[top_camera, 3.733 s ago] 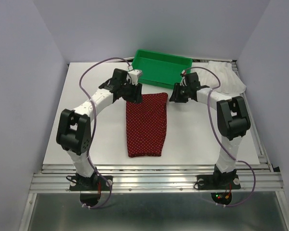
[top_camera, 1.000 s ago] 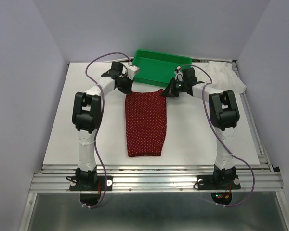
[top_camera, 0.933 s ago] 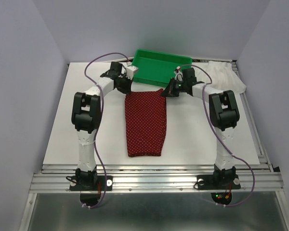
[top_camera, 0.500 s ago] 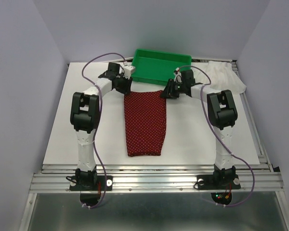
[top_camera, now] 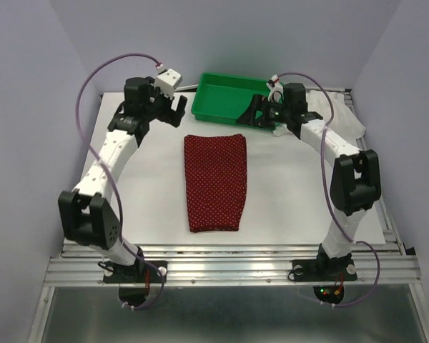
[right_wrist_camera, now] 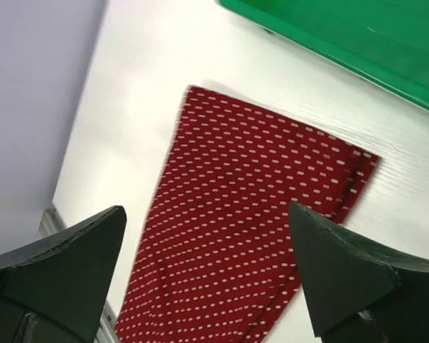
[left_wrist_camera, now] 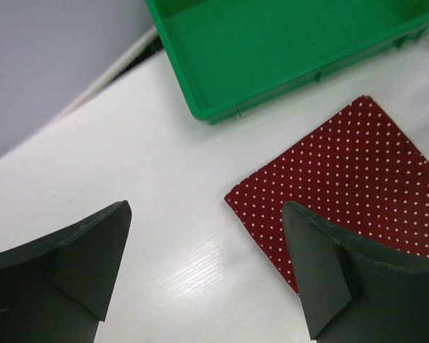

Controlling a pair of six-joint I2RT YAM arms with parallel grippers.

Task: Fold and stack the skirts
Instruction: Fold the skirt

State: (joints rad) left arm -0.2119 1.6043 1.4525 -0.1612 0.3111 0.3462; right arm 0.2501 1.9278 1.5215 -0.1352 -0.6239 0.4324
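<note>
Plainly, left claw (top_camera: 170, 113) and right claw (top_camera: 252, 114) gape empty just beyond the red skirt (top_camera: 214, 182).

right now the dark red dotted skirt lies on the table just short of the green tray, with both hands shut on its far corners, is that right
Not quite: the left hand and right hand are open and up off the dark red dotted skirt, holding nothing, as both wrist views show. The skirt does lie on the table just short of the green tray.

No readable text, labels or numbers anywhere.
</note>
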